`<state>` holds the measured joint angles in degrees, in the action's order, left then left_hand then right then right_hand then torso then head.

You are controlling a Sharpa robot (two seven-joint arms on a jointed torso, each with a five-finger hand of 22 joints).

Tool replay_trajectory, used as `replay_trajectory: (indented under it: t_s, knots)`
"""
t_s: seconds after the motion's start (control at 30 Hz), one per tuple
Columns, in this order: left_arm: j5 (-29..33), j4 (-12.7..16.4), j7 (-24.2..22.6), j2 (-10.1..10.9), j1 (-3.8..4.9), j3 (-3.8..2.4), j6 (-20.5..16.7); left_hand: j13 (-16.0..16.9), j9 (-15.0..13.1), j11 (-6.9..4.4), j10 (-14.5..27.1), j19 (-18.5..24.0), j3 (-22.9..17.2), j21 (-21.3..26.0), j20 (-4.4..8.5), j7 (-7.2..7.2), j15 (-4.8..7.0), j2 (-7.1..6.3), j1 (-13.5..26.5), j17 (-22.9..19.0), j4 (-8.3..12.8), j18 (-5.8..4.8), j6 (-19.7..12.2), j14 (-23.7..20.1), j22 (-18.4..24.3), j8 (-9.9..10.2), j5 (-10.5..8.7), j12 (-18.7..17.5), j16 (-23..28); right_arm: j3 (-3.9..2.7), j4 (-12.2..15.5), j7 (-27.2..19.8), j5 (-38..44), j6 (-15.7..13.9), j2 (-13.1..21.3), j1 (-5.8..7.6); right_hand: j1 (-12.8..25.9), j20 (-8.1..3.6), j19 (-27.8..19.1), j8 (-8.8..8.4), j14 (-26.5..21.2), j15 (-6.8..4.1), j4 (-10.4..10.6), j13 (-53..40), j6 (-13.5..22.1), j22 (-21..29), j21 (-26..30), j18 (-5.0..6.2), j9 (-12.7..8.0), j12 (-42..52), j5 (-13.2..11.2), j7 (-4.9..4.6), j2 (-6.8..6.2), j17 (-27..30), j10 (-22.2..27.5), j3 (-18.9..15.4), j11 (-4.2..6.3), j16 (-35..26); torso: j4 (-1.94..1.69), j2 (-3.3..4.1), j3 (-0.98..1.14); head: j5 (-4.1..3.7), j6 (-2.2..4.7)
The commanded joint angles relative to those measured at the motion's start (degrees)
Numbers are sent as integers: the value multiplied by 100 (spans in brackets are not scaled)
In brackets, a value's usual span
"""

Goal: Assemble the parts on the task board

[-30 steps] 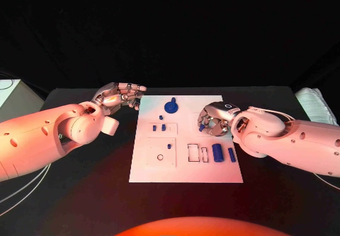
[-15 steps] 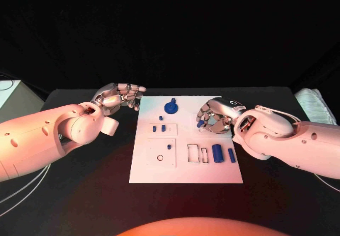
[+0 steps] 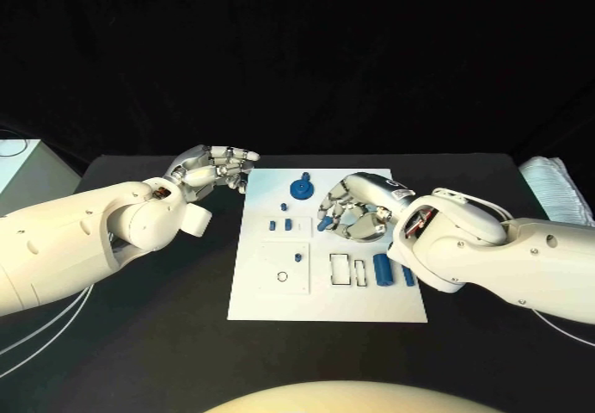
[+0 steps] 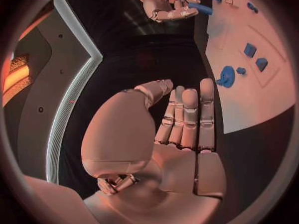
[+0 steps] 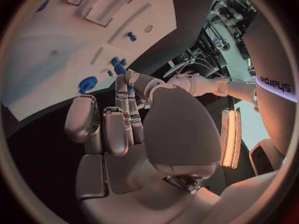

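Hovering over the upper right part of the task board point(image 3: 328, 301), the right hand point(image 3: 353, 209) pinches a small blue cylindrical part point(image 3: 325, 224) between its fingers point(image 3: 337, 206), the piece slanting down toward the board's middle. The left hand point(image 3: 211, 166) sits off the board's upper left corner, over the black bench point(image 3: 149, 344); its fingers lie straight and close together with nothing in them, as the left wrist view shows.

The board is a flat white rectangular plate with shallow cut-out recesses. On it a round blue knob-like part point(image 3: 300, 187) stands near the top edge, just beside the right hand's fingers. Two small blue blocks point(image 3: 280, 224) sit in a recessed panel left of the held piece, and two longer blue cylinders point(image 3: 395, 273) lie by the right edge, partly crowded by the smooth white right arm point(image 3: 496, 258). A pale box point(image 3: 27, 172) stands at the bench's far left, and a stack of white material point(image 3: 564, 185) at its far right.
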<state>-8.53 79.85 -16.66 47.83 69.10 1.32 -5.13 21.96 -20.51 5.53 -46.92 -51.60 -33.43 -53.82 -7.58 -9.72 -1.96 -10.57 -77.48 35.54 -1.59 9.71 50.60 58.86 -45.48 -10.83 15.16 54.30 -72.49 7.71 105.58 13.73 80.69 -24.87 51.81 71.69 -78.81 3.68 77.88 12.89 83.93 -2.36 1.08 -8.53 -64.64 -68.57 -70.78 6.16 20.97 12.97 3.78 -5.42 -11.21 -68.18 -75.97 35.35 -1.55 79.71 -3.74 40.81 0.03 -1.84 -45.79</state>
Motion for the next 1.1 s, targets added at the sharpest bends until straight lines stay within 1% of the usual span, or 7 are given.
replay_trajectory:
  t_s: [0.03, 0.17, 0.23, 0.3, 0.47, 0.9, 1.1]
  knots:
    - [-18, 4, -14, -24, 1, -3, 120, -9, -3, 0, -19, -11, 29, 24, -23, -15, -2, 54, 11, 1, -15, 83, -7, 29, 5, -5, 3, -5, 30, 13, 43, -235, 175, -18, -194, -117, -60, -18, -12, 170, 219, -33, -18, -13, -55, 3, 36, -95, 267, 11, 24, -40, 95, 6, -33, 36, 16, 0, 3, 0, -7, 25, -12]
    - [-18, -3, -15, -43, 1, -3, 120, -15, -3, -1, -18, -14, 33, 32, -23, -14, -1, 55, 7, -11, -14, 84, -5, 23, 10, -6, 3, -5, 37, 30, -44, -323, 370, -10, -499, -263, -60, -18, -12, 170, 219, -33, -18, -13, -55, 3, 36, -95, 267, 11, 24, -40, 95, 6, -33, 36, 16, 0, -15, -1, -5, 57, -13]
    - [-18, -5, -14, -52, 1, -3, 118, -15, -3, -1, -18, -14, 33, 32, -23, -14, -1, 55, 7, -11, -14, 84, -5, 23, 10, -6, 3, -5, 37, 47, -119, -358, 488, 13, -652, -348, -59, -18, -19, 175, 218, -32, -28, -20, -49, 13, 46, -93, 277, 6, 30, -43, 95, 13, -31, 45, 14, -3, -26, -3, -11, 68, -24]
    - [-18, -3, -12, -54, 1, -3, 115, -15, -3, -1, -18, -14, 33, 32, -23, -14, -1, 55, 7, -11, -14, 84, -5, 23, 10, -6, 3, -5, 37, 65, -197, -384, 588, 39, -779, -429, -59, -18, -19, 175, 218, -32, -28, -20, -49, 13, 46, -93, 277, 6, 30, -43, 95, 13, -31, 45, 14, -3, -24, 1, -16, 85, -27]
    - [-18, 3, -8, -49, 1, -3, 104, -15, -3, -1, -18, -14, 33, 32, -23, -14, -1, 55, 7, -11, -14, 84, -5, 23, 10, -6, 3, -5, 37, 95, -365, -408, 749, 141, -994, -582, -57, -19, -24, 178, 217, -31, -33, -24, -45, 19, 53, -91, 283, 2, 31, -46, 95, 12, -29, 50, 12, -3, -5, 14, -10, 139, -46]
    - [-18, 11, 2, -43, 1, -3, 106, -19, -2, 0, -15, -15, 37, 37, -23, -14, -1, 55, 11, -22, -18, 83, -4, 16, 13, -6, 2, -8, 43, 139, -594, -325, 1025, 313, -1230, -789, -55, -18, -33, 181, 216, -30, -37, -28, -42, 31, 65, -88, 288, -1, 33, -48, 94, 17, -28, 53, 11, -5, -10, 13, 5, 179, -103]
    - [-18, 10, 6, -40, 1, -3, 107, -19, -2, 0, -15, -15, 37, 37, -23, -14, -1, 55, 11, -22, -18, 83, -4, 16, 13, -6, 2, -8, 43, 142, -615, -273, 1108, 360, -1239, -821, -55, -18, -33, 181, 216, -30, -37, -28, -42, 31, 65, -88, 288, -1, 33, -48, 94, 17, -28, 53, 11, -5, -5, 12, 3, 179, -127]
